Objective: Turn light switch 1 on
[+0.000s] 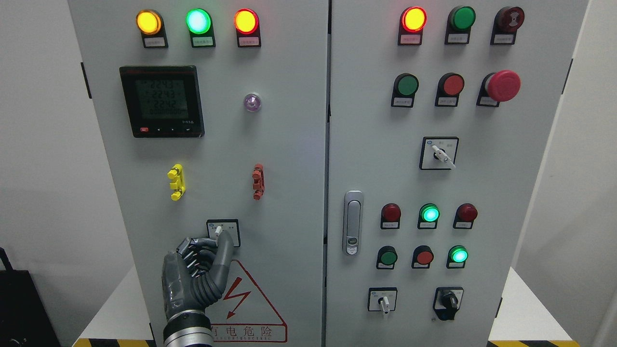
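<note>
A small selector switch (222, 232), a square black-framed plate with a white knob (218, 230), sits low on the left door of the grey cabinet (289, 144). My left hand (212, 241) comes up from the bottom left and is at that switch. Its thumb (224, 250) stands upright against the knob's right side, and the curled fingers (195, 248) close in from the left. The knob's white tip shows just above the fingertips. The lower part of the switch plate is hidden behind the hand. My right hand is out of sight.
On the left door are three lit lamps (198, 21), a digital meter (162, 101), yellow (176, 182) and red (258, 181) clips, and a red warning triangle (250, 303). The right door carries a handle (353, 222), push buttons, a red mushroom button (502, 86) and other selector switches (438, 153).
</note>
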`<state>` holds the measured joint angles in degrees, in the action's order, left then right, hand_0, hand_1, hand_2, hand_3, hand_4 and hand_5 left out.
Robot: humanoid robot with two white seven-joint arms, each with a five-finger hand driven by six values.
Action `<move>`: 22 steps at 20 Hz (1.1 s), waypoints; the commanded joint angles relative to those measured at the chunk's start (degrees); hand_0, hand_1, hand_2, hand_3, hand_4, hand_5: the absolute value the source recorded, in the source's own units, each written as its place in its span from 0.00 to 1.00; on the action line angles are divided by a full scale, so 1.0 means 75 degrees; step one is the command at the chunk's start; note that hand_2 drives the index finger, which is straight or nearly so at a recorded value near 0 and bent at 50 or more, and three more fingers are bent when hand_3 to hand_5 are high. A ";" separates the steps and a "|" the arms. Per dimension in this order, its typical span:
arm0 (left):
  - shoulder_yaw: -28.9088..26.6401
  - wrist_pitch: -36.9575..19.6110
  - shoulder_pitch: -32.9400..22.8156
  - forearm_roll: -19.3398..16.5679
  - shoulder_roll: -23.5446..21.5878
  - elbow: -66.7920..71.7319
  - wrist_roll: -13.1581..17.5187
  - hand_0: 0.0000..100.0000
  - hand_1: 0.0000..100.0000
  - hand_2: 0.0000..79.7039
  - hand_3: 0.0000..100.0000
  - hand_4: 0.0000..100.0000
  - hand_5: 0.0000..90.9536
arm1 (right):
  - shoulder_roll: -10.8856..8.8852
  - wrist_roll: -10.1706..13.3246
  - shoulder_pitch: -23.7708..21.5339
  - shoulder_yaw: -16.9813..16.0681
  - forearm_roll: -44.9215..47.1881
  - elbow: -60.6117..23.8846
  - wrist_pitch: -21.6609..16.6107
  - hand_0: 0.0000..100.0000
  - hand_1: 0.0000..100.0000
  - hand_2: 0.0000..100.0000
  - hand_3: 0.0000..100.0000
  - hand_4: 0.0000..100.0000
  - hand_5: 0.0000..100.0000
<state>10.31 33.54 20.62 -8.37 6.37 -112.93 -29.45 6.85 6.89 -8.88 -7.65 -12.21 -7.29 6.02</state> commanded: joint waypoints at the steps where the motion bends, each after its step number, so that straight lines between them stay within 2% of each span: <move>1: -0.0003 -0.0007 -0.0008 0.0002 -0.0006 -0.0001 -0.0011 0.57 0.52 0.75 0.86 0.86 0.85 | 0.0000 -0.0005 0.0000 0.0000 -0.0001 0.0000 -0.0006 0.05 0.00 0.00 0.00 0.00 0.00; 22: 0.0008 -0.0007 -0.0008 0.0014 -0.0006 -0.0001 0.0013 0.66 0.52 0.75 0.86 0.86 0.84 | 0.0000 0.0007 0.0000 0.0000 -0.0001 0.0000 -0.0006 0.05 0.00 0.00 0.00 0.00 0.00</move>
<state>10.30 33.54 20.56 -8.28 6.32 -112.93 -29.51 6.86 6.91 -8.88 -7.65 -12.21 -7.29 6.02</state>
